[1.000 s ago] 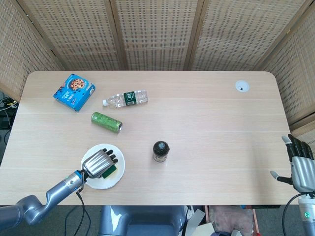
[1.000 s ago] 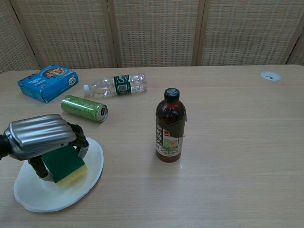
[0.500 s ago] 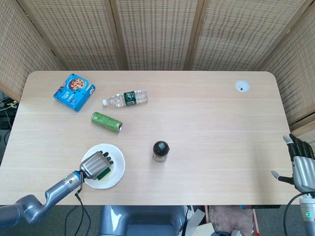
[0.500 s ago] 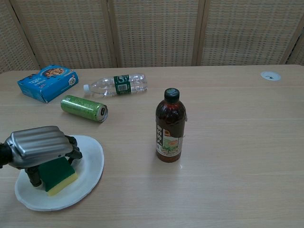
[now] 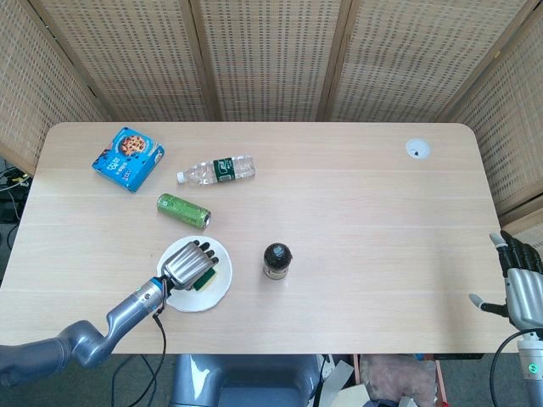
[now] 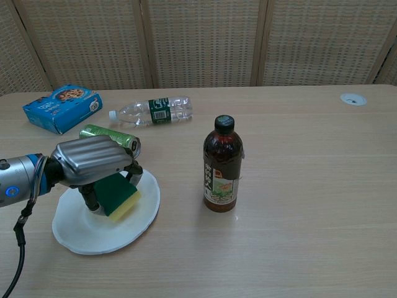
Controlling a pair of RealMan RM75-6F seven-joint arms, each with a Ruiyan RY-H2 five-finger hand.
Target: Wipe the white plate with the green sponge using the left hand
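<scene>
- White plate [image 6: 93,233] sits at the near left edge of the desk [image 6: 298,248]. It lies further right and further from the edge than half a second ago, so the stroke seems to drag the plate along rather than rub across it.
- Left robot hand [image 6: 93,162] presses down over the plate, grasping the green sponge [image 6: 116,194] beneath its fingers. It has shifted only slightly from the plate's middle toward its far-right side.
- Right robot hand [image 5: 519,288] hangs off the desk's right edge, released, fingers spread.
- Brown bottle [image 6: 222,166] stands mid-desk, near the plate's new spot, so further sliding risks a knock.
- Green can [image 6: 109,136] now lies just behind the left robot hand, unmoved.
</scene>
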